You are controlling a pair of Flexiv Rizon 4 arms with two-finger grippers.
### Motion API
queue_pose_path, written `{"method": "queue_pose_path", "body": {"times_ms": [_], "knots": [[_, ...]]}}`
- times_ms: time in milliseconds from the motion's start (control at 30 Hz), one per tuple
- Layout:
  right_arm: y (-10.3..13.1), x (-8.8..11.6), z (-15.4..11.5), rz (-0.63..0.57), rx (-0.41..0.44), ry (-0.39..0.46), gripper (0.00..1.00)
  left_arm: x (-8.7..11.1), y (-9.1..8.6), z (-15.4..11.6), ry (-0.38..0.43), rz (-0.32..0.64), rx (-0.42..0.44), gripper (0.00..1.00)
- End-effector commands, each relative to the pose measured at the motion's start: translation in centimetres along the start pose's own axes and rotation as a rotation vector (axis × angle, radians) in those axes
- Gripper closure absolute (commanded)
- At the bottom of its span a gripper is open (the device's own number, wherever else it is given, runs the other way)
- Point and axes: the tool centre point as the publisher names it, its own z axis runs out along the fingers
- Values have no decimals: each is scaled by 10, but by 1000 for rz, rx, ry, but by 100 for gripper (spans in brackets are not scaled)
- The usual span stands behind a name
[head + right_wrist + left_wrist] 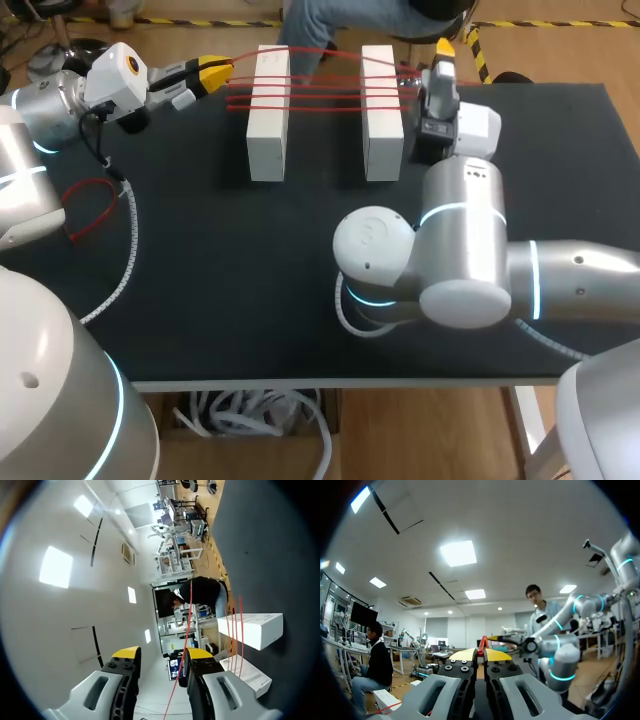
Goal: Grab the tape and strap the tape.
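1. On the matte black table [250,300], two white rectangular blocks stand side by side toward 12 o'clock. The left block [268,110] and the right block [382,110] are apart, with a gap between them.
2. The thin red tape [325,96] crosses both blocks in several nearly parallel strands. They run from 9 o'clock to 3 o'clock, across the gap and past each block's outer side.
3. The left gripper [225,72] hovers at 10 o'clock of the blocks, just beside the left one, where one strand runs into it.
4. In the left wrist view this gripper [481,655] has its yellow tips pressed narrow, pinching the tape [481,649] between them.
5. The right gripper [444,52] sits at 2 o'clock of the blocks, near the right block's far corner.
6. In the right wrist view that gripper [162,653] is partly open. One strand of tape [186,630] runs through the gap, close to one finger; whether it touches that finger I cannot tell.
7. Ahead of the right gripper, both blocks [252,630] show with red strands lying across them.
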Motion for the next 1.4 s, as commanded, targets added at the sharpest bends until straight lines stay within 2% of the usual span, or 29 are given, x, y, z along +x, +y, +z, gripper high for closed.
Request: {"method": "queue_pose_path", "body": {"times_ms": [33,267,333,367,400,433,467,1400], "knots": [[-1,1,-3,0,-3,-10,64,0,1,0,2,2,3,100],[-2,1,-6,3,-5,-15,64,0,1,0,2,2,3,100],[-2,1,-6,3,-7,-16,67,0,1,0,2,2,3,100],[-2,1,-6,3,-8,-16,72,0,1,0,2,2,3,100],[-2,0,-6,2,-9,-16,73,0,1,0,2,2,3,100],[-2,0,-6,2,-10,-17,80,0,1,0,2,2,3,100],[-2,0,-6,2,-10,-17,100,0,1,0,2,2,3,100],[-4,-1,-8,-55,-29,-51,100,0,1,0,2,2,3,100]]}}
